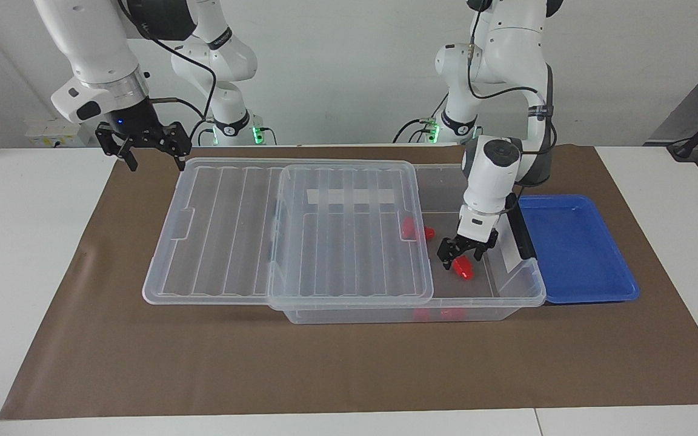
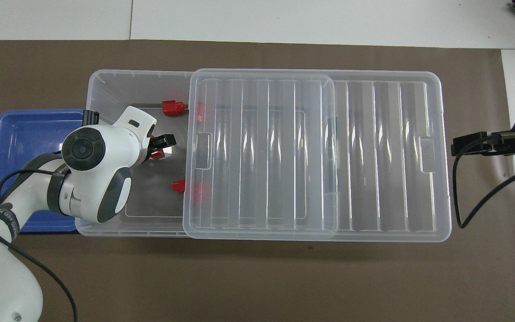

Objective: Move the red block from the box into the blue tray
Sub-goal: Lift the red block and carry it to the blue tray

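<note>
The red block point(image 1: 463, 269) is a small, chunky plastic piece, surely light and stiff, with smooth faces that could slip, so a firm pinch across its flat sides suits it best. It sits in the open end of the box point(image 1: 521, 284), the end toward the left arm, with the left gripper point(image 1: 462, 253) down inside the box and its fingers open around the block's upper part; whether the block rests on the box floor or hangs just above it is hard to tell. Two other red pieces point(image 2: 172, 108) lie near the edge of the lid point(image 1: 349, 236), which is slid toward the right arm's end (half covering the box, half overhanging it).

The left arm bends over the box wall, its wrist pointing steeply down. The blue tray point(image 1: 591, 284) lies just beside the box at that same end. The right gripper point(image 1: 154, 145) waits with fingers spread, above the brown mat point(image 1: 82, 339) near the lid's overhanging end.
</note>
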Motion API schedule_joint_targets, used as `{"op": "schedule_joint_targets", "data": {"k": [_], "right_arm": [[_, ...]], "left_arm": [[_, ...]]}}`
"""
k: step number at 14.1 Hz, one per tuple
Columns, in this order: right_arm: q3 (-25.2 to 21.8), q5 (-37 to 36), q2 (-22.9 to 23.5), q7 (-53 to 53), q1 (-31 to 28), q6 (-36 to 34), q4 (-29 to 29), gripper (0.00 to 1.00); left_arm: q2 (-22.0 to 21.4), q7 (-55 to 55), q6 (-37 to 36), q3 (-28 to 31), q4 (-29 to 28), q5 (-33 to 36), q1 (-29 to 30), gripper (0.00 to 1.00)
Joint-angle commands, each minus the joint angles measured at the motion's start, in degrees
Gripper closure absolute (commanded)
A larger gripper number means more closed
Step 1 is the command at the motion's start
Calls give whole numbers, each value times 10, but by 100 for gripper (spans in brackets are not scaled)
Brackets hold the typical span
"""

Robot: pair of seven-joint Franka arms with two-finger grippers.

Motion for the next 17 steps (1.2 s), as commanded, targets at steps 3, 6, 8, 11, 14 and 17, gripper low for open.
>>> {"op": "schedule_joint_targets", "data": {"k": [3, 6, 8, 11, 14, 17], "right_arm": [[6, -9, 44, 16, -3, -42, 76, 0], [5, 0, 44, 15, -9, -59, 79, 0], [5, 0, 38, 16, -9, -72, 70, 0], [3, 0, 35, 13, -11, -88, 65, 0], [2, 1, 32, 15, -11, -90, 60, 0], [2, 2, 32, 17, -10, -90, 59, 0]], "left_arm": [[9, -10, 17, 6, -7, 34, -9, 4], [9, -11, 16, 6, -6, 34, -9, 41], [9, -11, 13, 6, -5, 34, -9, 73], [9, -7, 9, 6, -2, 34, -9, 100], [8, -3, -23, 6, 14, 34, -9, 100], [0, 0, -159, 3, 95, 34, -9, 100]]}}
